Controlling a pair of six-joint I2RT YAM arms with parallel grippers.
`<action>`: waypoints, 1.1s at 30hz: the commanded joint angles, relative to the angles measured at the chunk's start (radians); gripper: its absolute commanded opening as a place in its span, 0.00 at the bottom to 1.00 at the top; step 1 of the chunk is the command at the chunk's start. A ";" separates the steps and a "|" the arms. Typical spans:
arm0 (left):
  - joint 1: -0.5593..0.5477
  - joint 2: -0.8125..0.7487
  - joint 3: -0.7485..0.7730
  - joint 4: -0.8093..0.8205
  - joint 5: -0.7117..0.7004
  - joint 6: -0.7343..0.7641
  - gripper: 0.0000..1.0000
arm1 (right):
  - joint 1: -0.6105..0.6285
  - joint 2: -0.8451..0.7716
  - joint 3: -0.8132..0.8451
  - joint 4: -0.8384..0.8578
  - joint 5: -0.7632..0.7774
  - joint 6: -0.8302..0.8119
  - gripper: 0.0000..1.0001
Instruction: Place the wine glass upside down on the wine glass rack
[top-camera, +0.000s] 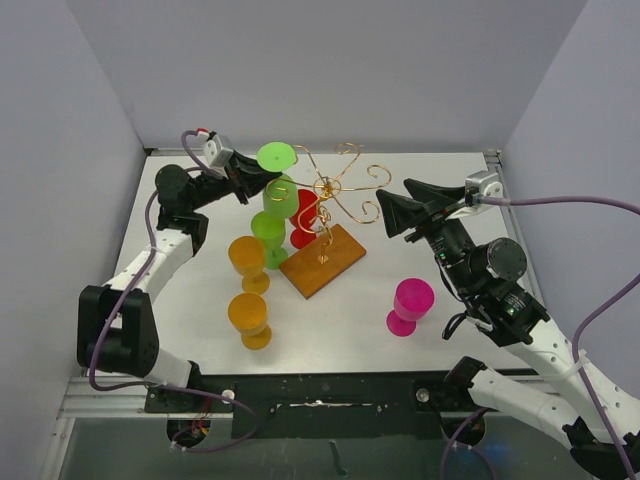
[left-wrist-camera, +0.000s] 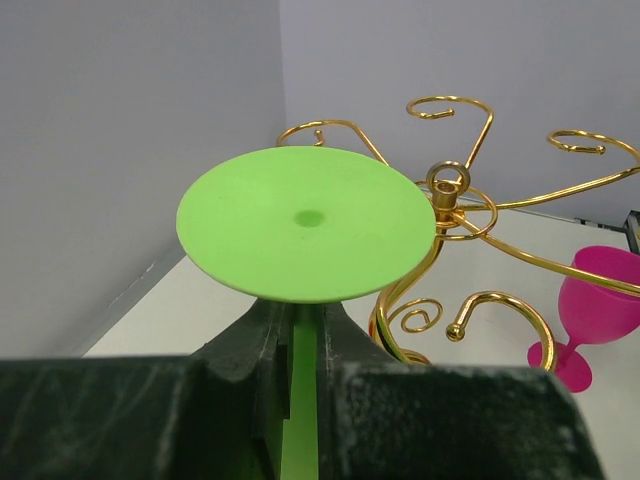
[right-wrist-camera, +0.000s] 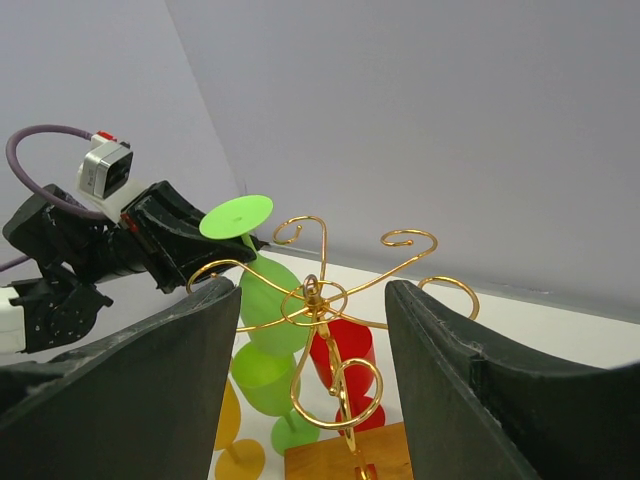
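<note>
the left claw is clamped on the stem of the green wine glass, foot up, just beside the wine glass rack; the right claw hovers with jaws apart, empty. i think the hanging step is in hand: next the stem must slide into a wire curl. i count one rack and six glasses: this one, a second green glass, two orange glasses, one red glass, one pink glass.

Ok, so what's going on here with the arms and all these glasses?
The left end effector grips a green wine glass by the stem, upside down, foot up, right beside the gold wire rack; it doesn't look hung yet. The right end effector is open and empty on the rack's other side. Two orange glasses and a pink glass stand on the table.
</note>
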 joint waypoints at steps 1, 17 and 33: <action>-0.010 0.018 0.053 0.102 0.027 0.007 0.00 | 0.008 -0.008 0.013 0.032 -0.003 0.005 0.60; -0.070 0.085 0.071 0.138 -0.008 -0.006 0.00 | 0.008 -0.014 0.012 0.026 -0.012 0.022 0.61; -0.130 0.112 0.108 -0.015 -0.189 0.111 0.00 | 0.009 -0.010 0.002 0.038 -0.016 0.028 0.61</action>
